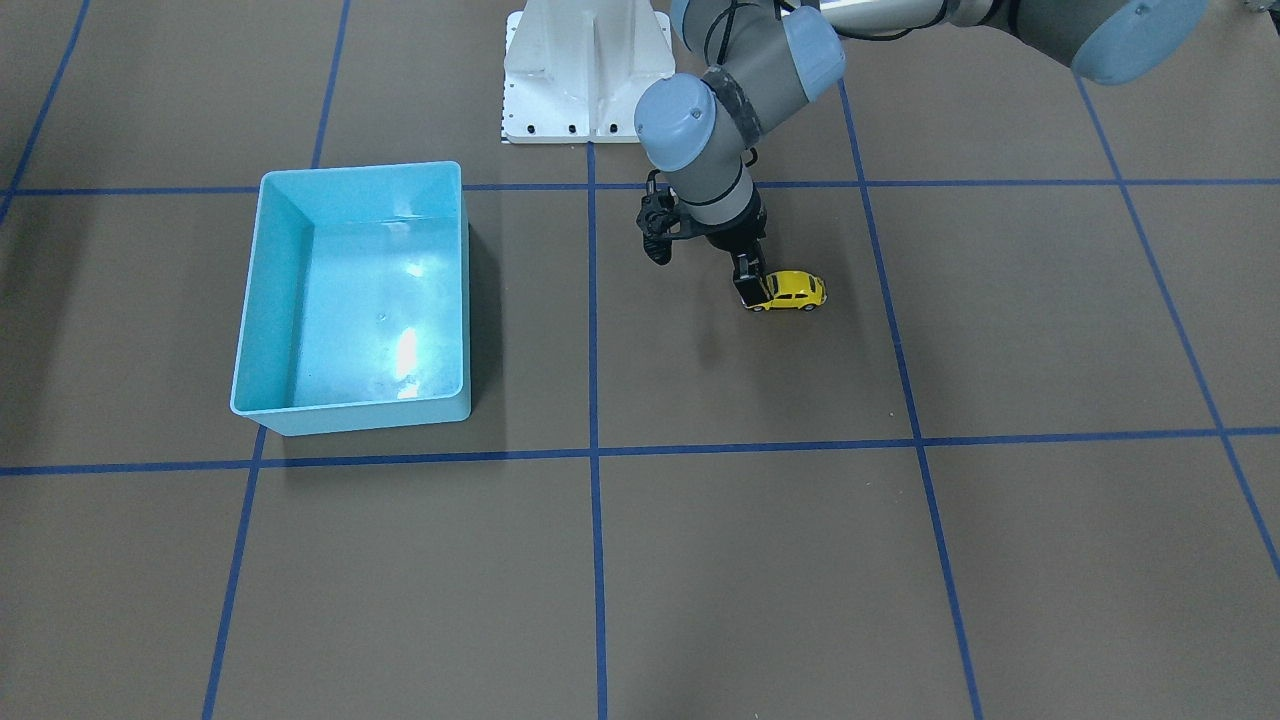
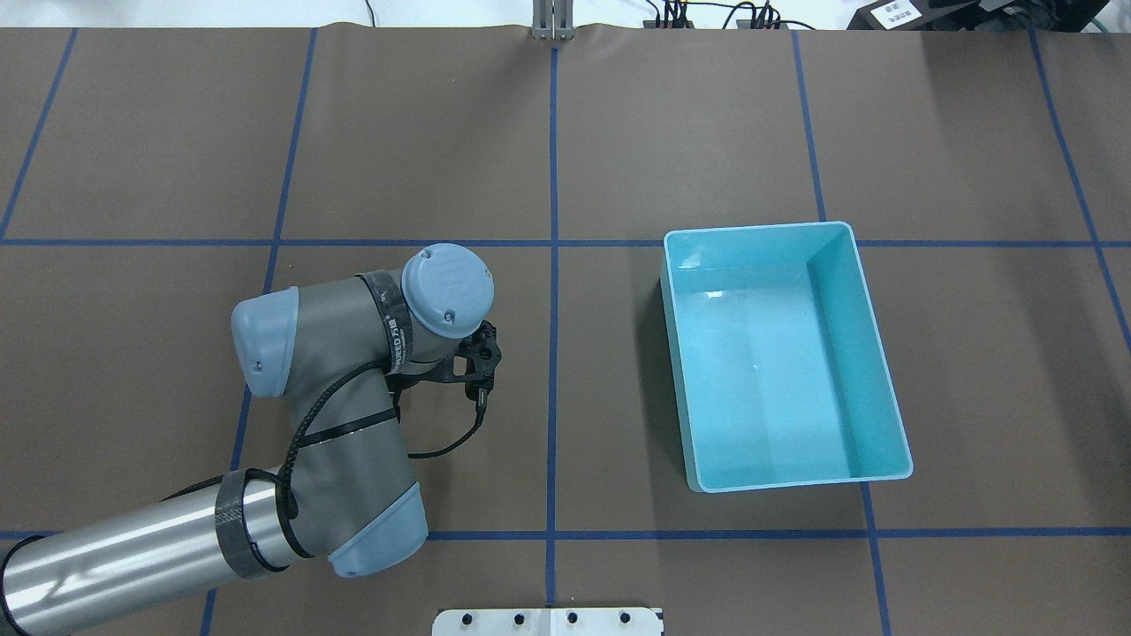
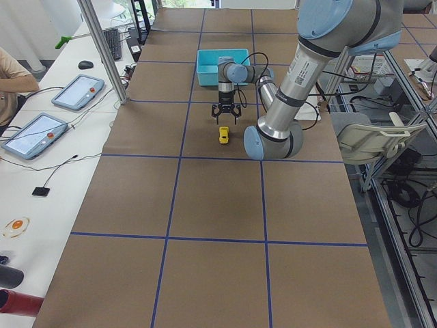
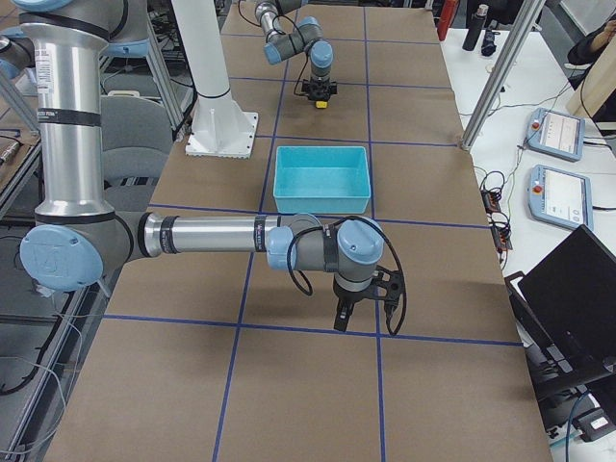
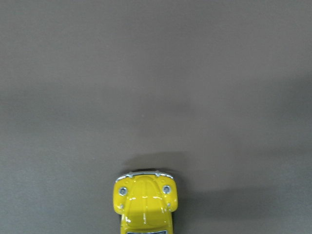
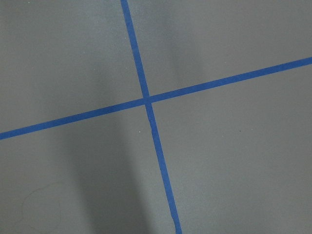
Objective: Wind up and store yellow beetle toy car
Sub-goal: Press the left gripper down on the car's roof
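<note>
The yellow beetle toy car [image 1: 797, 290] sits on its wheels on the brown table, right of the light-blue bin [image 1: 275, 290] in the front view. My left gripper [image 1: 750, 290] slants down at the car's front end. One dark finger overlaps that end, and in the left side view the fingers look spread, so it is open. The left wrist view shows only the car's hood and headlights [image 5: 145, 202] at the bottom edge. In the overhead view my left arm hides the car. My right gripper [image 4: 342, 320] hangs over bare table far from both; it is open.
The bin [image 2: 795, 484] has nothing in it and stands about a car-length-times-three from the car. The white robot base [image 1: 585, 70] is at the table's back edge. Blue tape lines [image 6: 146, 100] grid the table. Tablets and a person's arm [image 3: 13, 78] lie beyond the table's side opposite the base.
</note>
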Robot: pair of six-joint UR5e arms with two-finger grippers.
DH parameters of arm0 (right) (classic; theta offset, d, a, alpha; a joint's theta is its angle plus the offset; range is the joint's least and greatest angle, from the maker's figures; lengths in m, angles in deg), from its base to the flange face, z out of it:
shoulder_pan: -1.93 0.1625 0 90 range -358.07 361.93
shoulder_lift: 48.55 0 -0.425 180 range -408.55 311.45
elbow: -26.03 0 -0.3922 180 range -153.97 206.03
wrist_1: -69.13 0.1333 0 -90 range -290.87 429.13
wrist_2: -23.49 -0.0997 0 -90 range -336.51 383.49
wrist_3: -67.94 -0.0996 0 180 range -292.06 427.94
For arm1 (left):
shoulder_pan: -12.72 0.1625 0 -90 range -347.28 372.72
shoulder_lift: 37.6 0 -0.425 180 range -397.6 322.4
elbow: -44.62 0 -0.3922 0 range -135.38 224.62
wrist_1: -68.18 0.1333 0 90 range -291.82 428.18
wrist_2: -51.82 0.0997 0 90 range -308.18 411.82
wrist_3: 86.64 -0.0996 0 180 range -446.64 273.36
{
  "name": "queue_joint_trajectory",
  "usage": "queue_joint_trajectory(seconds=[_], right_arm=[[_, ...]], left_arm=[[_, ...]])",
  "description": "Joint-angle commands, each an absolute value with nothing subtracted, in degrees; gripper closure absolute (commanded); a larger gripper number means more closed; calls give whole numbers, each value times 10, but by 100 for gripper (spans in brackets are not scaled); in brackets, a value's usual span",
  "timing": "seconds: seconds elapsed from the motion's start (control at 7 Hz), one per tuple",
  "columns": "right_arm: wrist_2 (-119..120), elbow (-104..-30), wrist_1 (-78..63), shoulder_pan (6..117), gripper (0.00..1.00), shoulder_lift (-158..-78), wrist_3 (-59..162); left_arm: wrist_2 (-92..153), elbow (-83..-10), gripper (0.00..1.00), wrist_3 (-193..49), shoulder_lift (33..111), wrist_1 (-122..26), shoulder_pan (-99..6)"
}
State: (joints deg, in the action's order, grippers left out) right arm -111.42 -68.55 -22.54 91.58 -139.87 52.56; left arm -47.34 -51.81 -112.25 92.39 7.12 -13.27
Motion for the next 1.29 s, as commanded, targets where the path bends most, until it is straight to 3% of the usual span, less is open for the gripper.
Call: queue_joint_trajectory(seconds=[0.0, 1.14], right_arm=[[-1114, -685, -225, 916, 0, -1399, 526], [-1114, -686, -225, 916, 0, -1399, 527]], left_arm=[[-468, -508, 0, -1120, 922, 55, -131], [-469, -475, 1, -1120, 913, 10, -129]])
